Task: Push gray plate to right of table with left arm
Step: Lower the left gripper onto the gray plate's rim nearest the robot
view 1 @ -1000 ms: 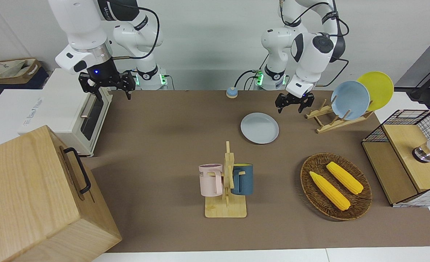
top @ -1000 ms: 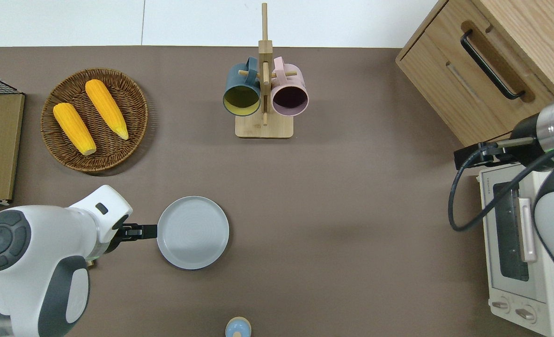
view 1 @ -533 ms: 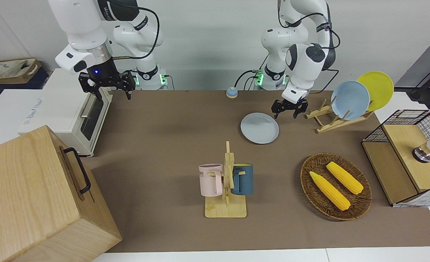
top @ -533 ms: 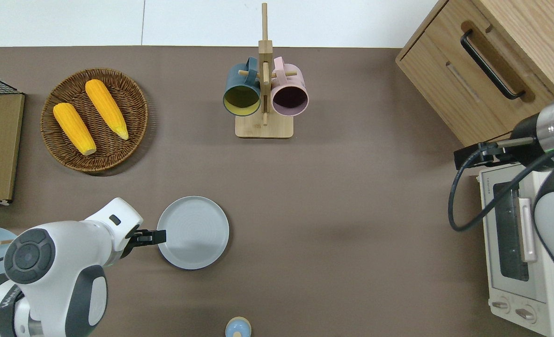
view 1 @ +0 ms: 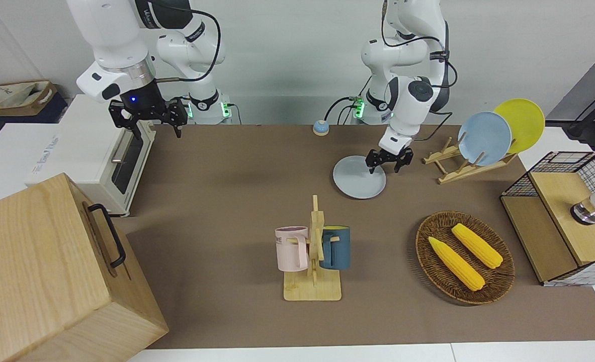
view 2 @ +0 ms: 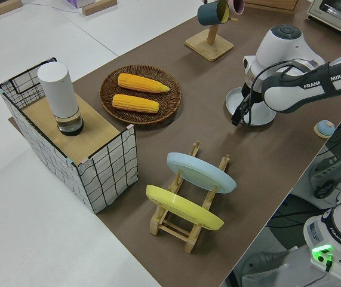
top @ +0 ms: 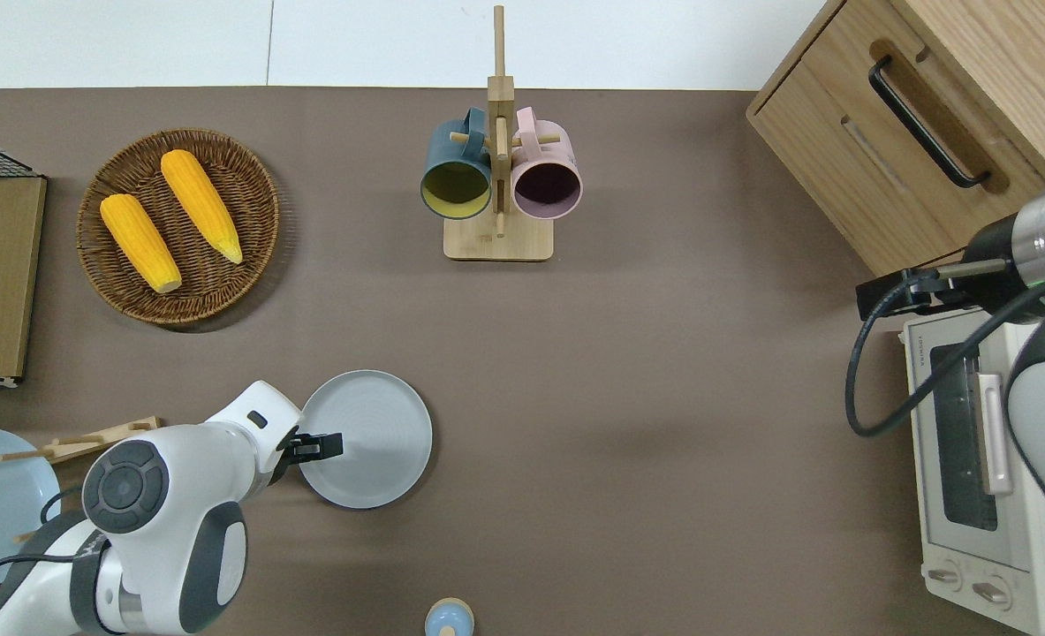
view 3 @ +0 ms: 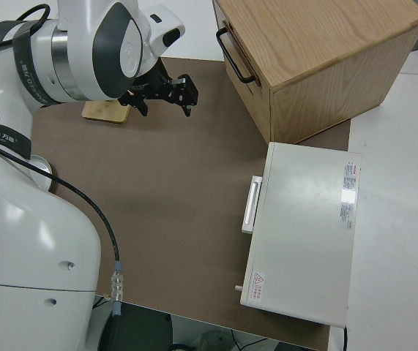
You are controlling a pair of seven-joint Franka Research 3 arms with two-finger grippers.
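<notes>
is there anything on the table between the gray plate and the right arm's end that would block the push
Nothing visible does. From the gray plate toward the right arm's end, the table is bare up to the toaster oven. The left tool is over the plate's edge.

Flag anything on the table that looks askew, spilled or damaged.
Nothing stands out. The gray plate lies flat on the table, with the left gripper over its edge. Both mugs hang on their stand, and the corn sits in its basket.

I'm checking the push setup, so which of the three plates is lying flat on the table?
The gray plate, under the left gripper. The sky-blue plate and the yellow plate stand on edge in the wooden rack.
</notes>
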